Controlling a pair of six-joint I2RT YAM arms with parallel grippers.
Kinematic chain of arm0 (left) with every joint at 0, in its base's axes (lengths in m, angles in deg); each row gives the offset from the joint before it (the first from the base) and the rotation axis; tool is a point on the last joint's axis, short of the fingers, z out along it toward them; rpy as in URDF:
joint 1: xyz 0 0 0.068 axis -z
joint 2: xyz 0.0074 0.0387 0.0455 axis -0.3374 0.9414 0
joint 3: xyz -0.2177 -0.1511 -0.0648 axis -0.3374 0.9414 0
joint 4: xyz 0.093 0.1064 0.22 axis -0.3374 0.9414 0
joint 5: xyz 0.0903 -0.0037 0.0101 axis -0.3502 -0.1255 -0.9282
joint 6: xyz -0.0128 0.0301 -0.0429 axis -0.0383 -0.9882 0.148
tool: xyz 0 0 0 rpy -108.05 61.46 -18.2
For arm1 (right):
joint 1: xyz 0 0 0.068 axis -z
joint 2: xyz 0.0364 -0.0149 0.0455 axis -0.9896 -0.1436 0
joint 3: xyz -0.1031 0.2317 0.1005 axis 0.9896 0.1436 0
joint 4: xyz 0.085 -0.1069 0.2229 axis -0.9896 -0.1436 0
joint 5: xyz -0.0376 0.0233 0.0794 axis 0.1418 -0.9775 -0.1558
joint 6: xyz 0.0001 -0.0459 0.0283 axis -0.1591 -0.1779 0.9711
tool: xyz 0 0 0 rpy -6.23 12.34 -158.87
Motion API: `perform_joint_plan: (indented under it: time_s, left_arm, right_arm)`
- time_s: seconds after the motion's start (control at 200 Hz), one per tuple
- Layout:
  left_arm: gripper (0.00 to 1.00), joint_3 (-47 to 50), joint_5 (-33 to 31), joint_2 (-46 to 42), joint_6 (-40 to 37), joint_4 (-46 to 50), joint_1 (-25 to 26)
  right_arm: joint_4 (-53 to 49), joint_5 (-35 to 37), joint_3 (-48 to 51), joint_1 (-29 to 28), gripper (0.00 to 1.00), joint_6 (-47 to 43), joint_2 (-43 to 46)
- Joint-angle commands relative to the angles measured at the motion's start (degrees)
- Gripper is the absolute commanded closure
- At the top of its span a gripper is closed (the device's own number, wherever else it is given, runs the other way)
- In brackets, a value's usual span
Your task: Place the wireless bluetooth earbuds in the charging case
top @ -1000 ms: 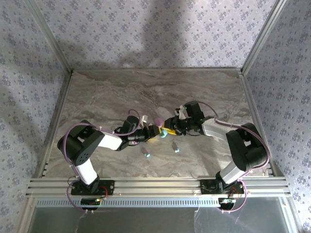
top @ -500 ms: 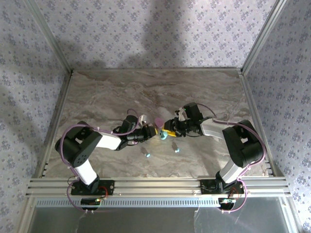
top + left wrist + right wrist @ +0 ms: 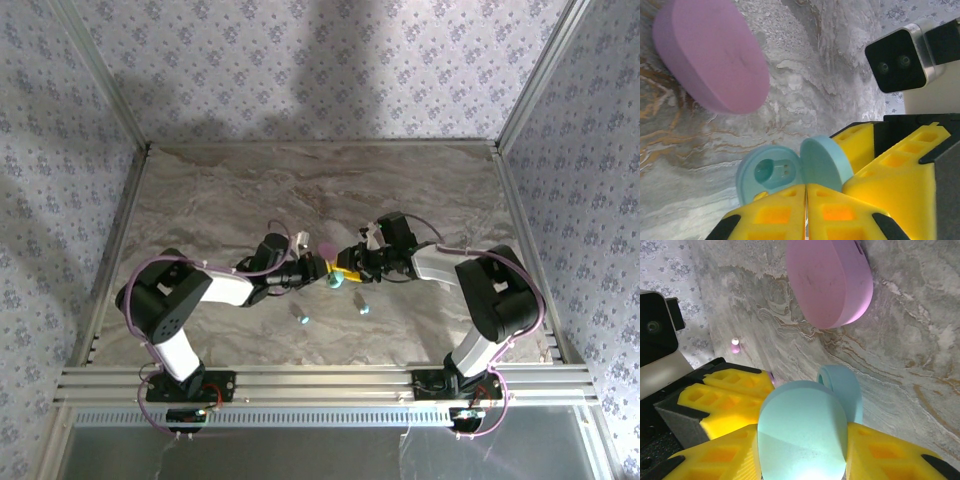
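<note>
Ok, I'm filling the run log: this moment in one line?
right fingers: clamped on open teal oval plastic case; left fingers: shut at its base; pink oval plastic case: on marble table

The counter (image 3: 200, 200) is a flat slab with a grey and tan marbled finish, with a metal rail (image 3: 320, 380) along its near edge. A pink oval case (image 3: 327, 247) lies closed near the middle. Nearer the rail lie a first teal earbud (image 3: 303, 320) and a second teal earbud (image 3: 364, 309), apart from each other and from the case. A pink earbud (image 3: 735, 342) lies alone on bare marbling.
</note>
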Motion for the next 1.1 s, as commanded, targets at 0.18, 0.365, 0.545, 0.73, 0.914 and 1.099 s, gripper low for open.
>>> perform_joint_plan:
  time_s: [0.18,0.365,0.545,0.73,0.914,1.099]
  left_arm:
    - [0.88,-2.06,1.26,4.41,1.19,-2.04,1.39]
    - [0.88,-3.01,1.88,6.45,2.11,-3.1,1.96]
    - [0.86,-3.85,1.71,6.29,1.78,-1.9,2.31]
    - [0.81,-5.16,1.79,6.02,1.37,-0.05,2.92]
    - [0.78,-6.25,1.54,6.02,1.06,1.66,3.37]
    - [0.77,-6.55,1.38,5.59,0.88,2.46,3.63]
  right_arm:
    - [2.74,-1.91,1.05,-0.13,0.53,0.88,-2.29]
    - [3.27,-1.83,1.67,0.24,0.46,1.06,-2.14]
    - [2.34,-1.29,2.2,0.76,0.37,0.55,-0.92]
    - [-2.74,1.23,2.12,1.55,0.28,-2.29,2.12]
    - [-8.32,3.97,1.99,2.4,0.25,-5.07,5.94]
    - [-13.56,7.2,1.78,2.78,0.25,-7.73,9.47]
